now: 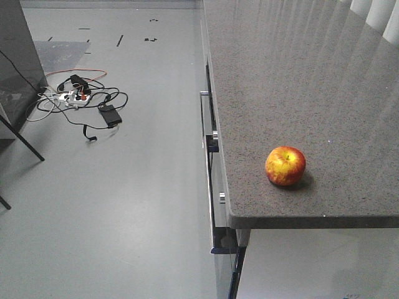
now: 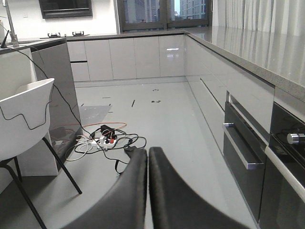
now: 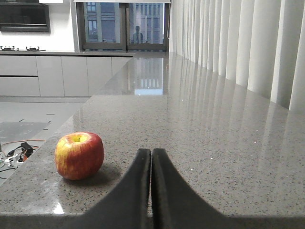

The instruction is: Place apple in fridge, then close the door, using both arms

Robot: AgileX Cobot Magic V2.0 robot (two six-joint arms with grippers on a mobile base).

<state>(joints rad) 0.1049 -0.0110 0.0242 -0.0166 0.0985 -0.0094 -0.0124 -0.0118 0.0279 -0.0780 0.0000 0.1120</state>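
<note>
Red apple (image 3: 79,155) waits by the counter (image 1: 299,75) front edge; left gripper (image 2: 147,191) and right gripper (image 3: 151,188) are closed, empty. Right should open, reach left.

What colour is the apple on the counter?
The apple is red with yellow patches, yellowest at the top. It shows best in the right wrist view.

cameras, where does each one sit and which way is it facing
Exterior front-facing: high, looking down on the countertop corner, the apple and the cables; no robot part shows.
Left wrist: over the floor at countertop height, facing down the kitchen aisle; shut left pincer at the bottom.
Right wrist: at countertop height, facing the window; shut right pincer at the bottom, apple to its left.
Shared: apple in front and right wrist views; cables in front and left wrist.
</note>
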